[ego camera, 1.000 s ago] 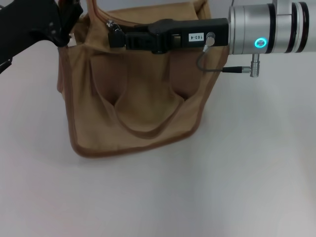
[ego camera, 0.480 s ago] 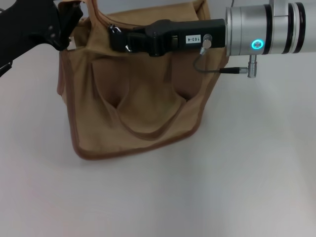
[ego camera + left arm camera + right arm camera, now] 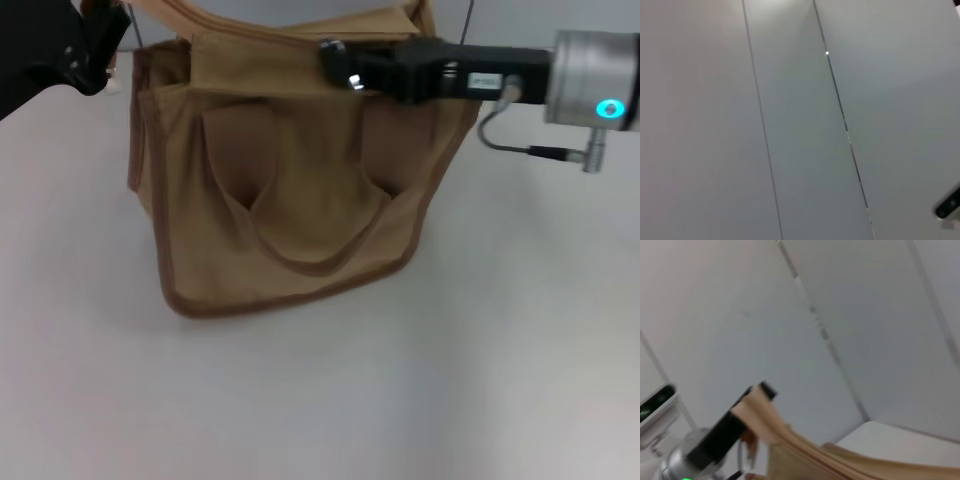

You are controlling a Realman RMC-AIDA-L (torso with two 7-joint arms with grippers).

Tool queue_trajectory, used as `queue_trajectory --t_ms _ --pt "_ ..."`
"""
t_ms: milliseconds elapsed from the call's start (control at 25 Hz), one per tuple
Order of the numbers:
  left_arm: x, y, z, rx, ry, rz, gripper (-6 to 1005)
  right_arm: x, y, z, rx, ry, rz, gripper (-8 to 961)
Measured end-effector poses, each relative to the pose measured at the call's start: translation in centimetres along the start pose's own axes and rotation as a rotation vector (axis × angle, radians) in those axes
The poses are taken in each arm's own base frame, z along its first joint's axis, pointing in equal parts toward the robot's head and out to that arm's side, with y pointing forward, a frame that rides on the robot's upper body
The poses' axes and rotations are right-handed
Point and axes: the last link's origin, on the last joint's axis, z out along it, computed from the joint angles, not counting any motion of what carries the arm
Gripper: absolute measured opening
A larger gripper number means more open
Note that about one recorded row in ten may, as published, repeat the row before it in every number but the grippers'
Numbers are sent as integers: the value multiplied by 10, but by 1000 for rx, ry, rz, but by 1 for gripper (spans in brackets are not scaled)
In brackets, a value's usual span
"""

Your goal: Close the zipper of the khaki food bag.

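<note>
On the table (image 3: 420,400), upright, sits the khaki bag (image 3: 290,210). Right gripper (image 3: 338,62) is at the bag's top edge, fingers pinched on the silver zipper pull (image 3: 351,80), approx. mid-top. Left gripper (image 3: 95,45) is by the bag's top left corner w/ the strap; can't tell its grip.
</note>
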Motion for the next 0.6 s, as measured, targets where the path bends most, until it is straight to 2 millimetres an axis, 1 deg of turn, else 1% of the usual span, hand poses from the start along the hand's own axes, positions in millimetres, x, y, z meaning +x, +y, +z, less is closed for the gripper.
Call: queue_trajectory --t_ms 40,80,160,200,360,440,480,600 --pt "-1 -1 -1 9 0 -3 26 0 -2 -7 19 -14 2 18" --pt "-2 -2 -3 25 -4 -6 26 2 -6 -22 60 -41 8 21" --pt "-4 -3 -4 38 -12 -11 26 4 -9 -35 95 -62 16 26" --pt "-4 -3 -4 38 -12 -11 26 4 -9 -35 95 -62 16 29" --pt "-6 -4 -4 50 -24 -12 26 10 -15 -57 150 -89 39 40" --pt "-7 -4 -3 50 -26 -12 26 11 -15 -60 155 -94 42 46" --pt "-7 -5 -3 51 -28 -12 26 11 -16 -66 165 -106 50 48" --pt "-7 -5 -3 51 -28 -12 26 12 -17 -69 172 -114 57 57"
